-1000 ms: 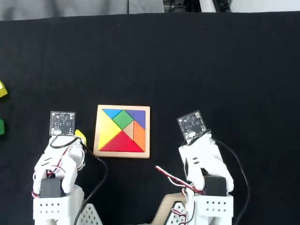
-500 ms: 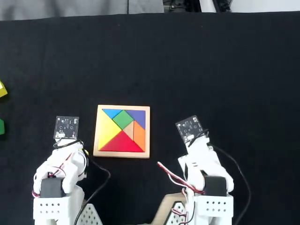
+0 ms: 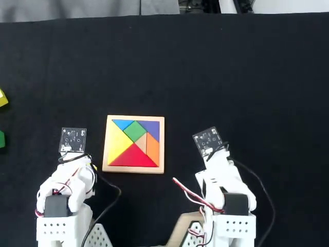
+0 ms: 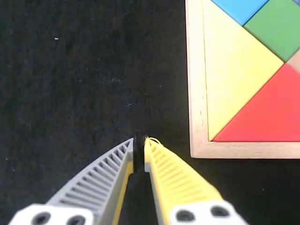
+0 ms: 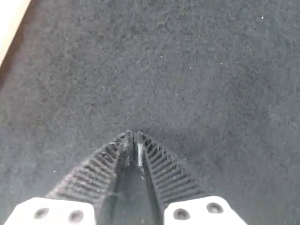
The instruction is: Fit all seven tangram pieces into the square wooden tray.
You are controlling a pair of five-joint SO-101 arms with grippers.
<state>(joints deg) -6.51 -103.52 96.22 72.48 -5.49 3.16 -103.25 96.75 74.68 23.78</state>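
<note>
Desk [image 3: 231, 67] was covered in black cloth. A grey strip [image 3: 67, 9] lay beyond its far edge. A white patch [image 3: 293, 5] adjoined it.

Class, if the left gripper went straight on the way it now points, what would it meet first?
Likely just the black table cloth: the left gripper, shut, points alongside the square wooden tray, not at it. Depth is unclear.

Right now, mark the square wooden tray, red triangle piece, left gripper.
square wooden tray [image 3: 162, 144]: high view, right rim.
red triangle piece [image 3: 133, 158]: high view, middle.
left gripper [image 4: 139, 140]: left wrist view, fingertips' midpoint.
</note>
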